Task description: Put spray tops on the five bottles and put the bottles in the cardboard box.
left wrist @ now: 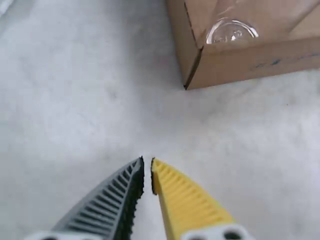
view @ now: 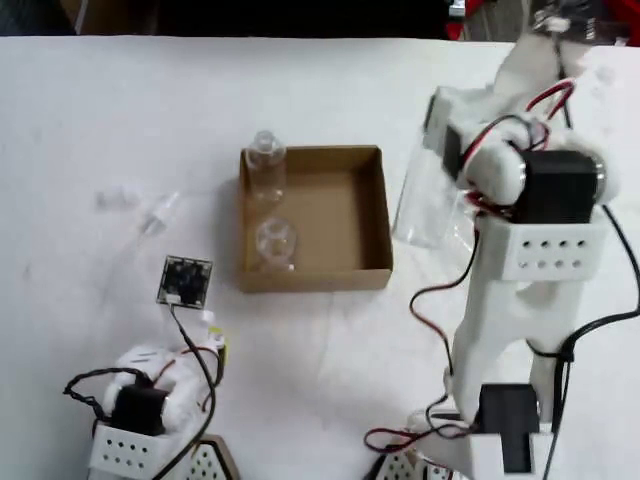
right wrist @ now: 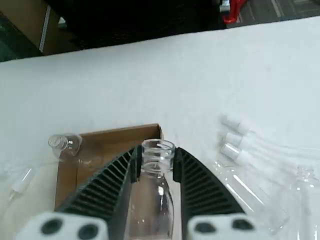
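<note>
Jaws, right: closed on the neck of a clear bottle (right wrist: pixel 158 148), one finger on each side just under the rim.
Jaws, left: tips together or all but together, gripping nothing, low over bare surface (left wrist: pixel 75 90) near a front corner of the cardboard box (view: pixel 320 278).
Step in hand: by my reading, carrying the open bottle to the box. The held bottle has an open mouth with no spray top on it, and it hangs beside the box wall on the right arm's side, not over the opening.
Next move calls for: the held bottle brought over the box and set down inside, still without a top. The right must carry the bottle over the box wall and lower it inside.
Box: open-topped and shallow, mid-surface between the arms.
Held bottle, look: transparent and thin-walled with a narrow neck; hard to see against the white surface.
Boxed bottles: two along one side, a far bottle (view: pixel 266 160) and a near bottle (view: pixel 274 242). The far one seems open-necked. I cannot tell for the near one.
Loose bottles (right wrist: pixel 250 192): lying on the surface beyond the right arm.
Spray tops (right wrist: pixel 232 142): white heads with thin tubes, lying beside those loose bottles.
Stray top (view: pixel 160 212): on the surface, apart from the box on its far side from the right arm.
</note>
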{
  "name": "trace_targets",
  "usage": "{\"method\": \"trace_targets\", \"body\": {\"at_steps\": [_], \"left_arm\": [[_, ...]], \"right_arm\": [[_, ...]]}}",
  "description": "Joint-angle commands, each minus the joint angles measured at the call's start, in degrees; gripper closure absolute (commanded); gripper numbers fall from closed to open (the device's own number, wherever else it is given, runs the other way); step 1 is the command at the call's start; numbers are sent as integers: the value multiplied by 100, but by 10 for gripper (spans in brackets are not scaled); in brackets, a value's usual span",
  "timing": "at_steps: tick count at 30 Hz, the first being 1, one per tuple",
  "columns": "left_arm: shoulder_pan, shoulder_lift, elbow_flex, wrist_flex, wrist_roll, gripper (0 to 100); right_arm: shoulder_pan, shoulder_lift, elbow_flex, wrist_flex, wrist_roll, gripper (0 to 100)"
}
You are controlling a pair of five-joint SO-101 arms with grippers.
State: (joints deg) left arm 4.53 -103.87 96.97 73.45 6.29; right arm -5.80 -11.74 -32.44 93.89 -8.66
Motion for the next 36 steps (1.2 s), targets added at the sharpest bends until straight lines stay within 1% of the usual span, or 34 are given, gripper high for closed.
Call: {"method": "trace_targets", "body": {"at_steps": [1, 6, 12, 14, 18, 21, 24, 29, 31, 36], "left_arm": [[75, -48, 0, 35, 79, 969], [75, -48, 0, 35, 79, 969], [75, -48, 0, 35, 79, 969], [75, -48, 0, 35, 79, 969], [75, -48, 0, 35, 79, 969], [75, -48, 0, 35, 79, 969], [75, -48, 0, 35, 79, 969], [75, -48, 0, 35, 79, 969], [75, -48, 0, 35, 79, 969], [75, -48, 0, 35, 79, 969]], "right_arm": [[-409, -409, 510, -215, -70, 982], [-620, -734, 1512, -848, -70, 982], [-629, -1508, 3385, -2273, -70, 982], [-673, -1859, 4132, -3055, -70, 982], [-664, -2360, 5670, -5218, -70, 982], [-681, -2545, 6567, -6695, -70, 982], [-716, -2422, 7147, -7969, -70, 982], [-1077, -1789, 7956, -10044, -53, 982], [-1279, -1534, 8158, -10633, 202, 982], [-1648, -998, 8738, -11881, 1327, 982]]}}
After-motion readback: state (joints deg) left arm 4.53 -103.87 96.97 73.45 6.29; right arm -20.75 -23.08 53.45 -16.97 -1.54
